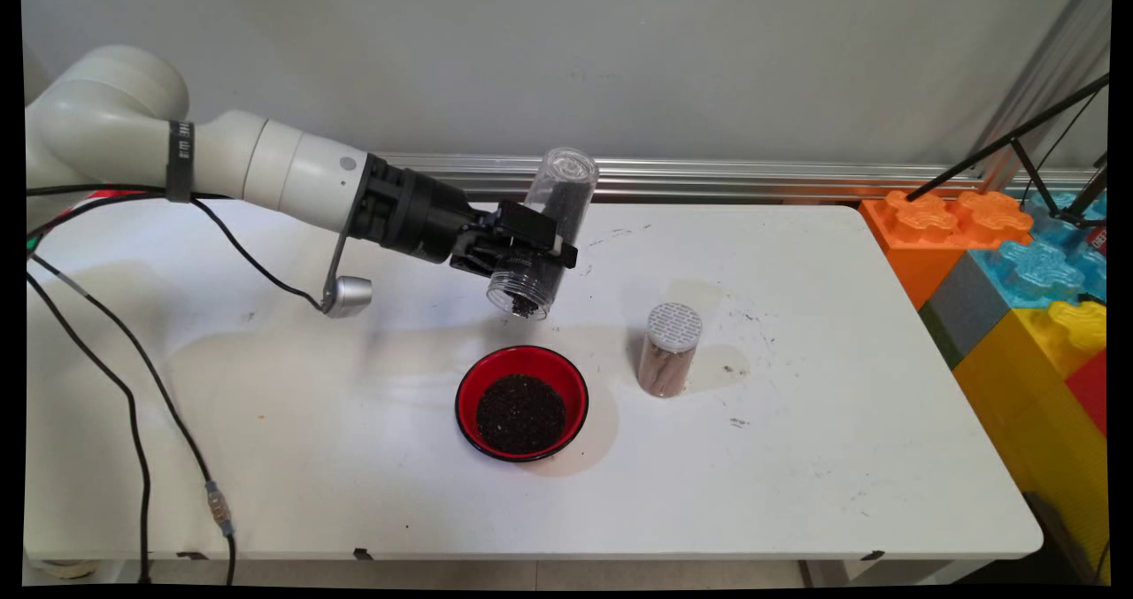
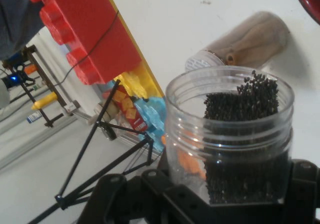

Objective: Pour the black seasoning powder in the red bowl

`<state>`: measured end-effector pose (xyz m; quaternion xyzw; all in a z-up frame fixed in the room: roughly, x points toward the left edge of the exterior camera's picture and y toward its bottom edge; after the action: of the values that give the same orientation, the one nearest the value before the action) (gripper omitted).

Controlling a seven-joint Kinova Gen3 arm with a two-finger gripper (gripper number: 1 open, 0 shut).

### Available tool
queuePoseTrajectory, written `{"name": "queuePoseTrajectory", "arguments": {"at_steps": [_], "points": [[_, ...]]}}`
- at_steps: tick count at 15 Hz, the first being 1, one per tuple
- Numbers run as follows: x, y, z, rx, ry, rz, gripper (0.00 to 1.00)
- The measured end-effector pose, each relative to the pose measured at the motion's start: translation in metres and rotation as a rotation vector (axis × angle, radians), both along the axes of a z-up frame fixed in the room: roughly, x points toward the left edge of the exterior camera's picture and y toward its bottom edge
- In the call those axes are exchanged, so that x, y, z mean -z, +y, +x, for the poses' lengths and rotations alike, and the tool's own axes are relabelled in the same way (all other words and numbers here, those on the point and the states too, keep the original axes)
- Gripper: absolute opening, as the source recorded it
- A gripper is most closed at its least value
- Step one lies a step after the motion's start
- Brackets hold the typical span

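While tilted mouth-down above the red bowl (image 1: pixel 521 402) on the tabletop (image 1: pixel 841 457), the clear jar of black seeds (image 1: pixel 542 236) sits clamped in the gripper (image 1: pixel 522 249) jaws. Risk: seeds landing past the bowl's rim, as the mouth hangs nearer its far edge. Only the hand view shows seeds banked at the lip; only the main view shows the bowl's fill; both show the upright brown spice jar (image 1: pixel 670 349) beside it.

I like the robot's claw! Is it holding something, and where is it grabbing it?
Yes. The claw holds a clear jar of small black grains, gripped around its side near the open mouth, tipped mouth-down above the red bowl.
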<state>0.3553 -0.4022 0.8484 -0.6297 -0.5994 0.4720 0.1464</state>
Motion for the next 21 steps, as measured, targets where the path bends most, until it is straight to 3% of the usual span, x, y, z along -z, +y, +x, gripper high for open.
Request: {"name": "queuePoseTrajectory", "arguments": {"at_steps": [12,21], "points": [[0.002,-0.005,0.009,-0.127,0.037,0.203,0.0],[0.0,-0.013,0.007,-0.194,0.088,0.451,0.0]]}}
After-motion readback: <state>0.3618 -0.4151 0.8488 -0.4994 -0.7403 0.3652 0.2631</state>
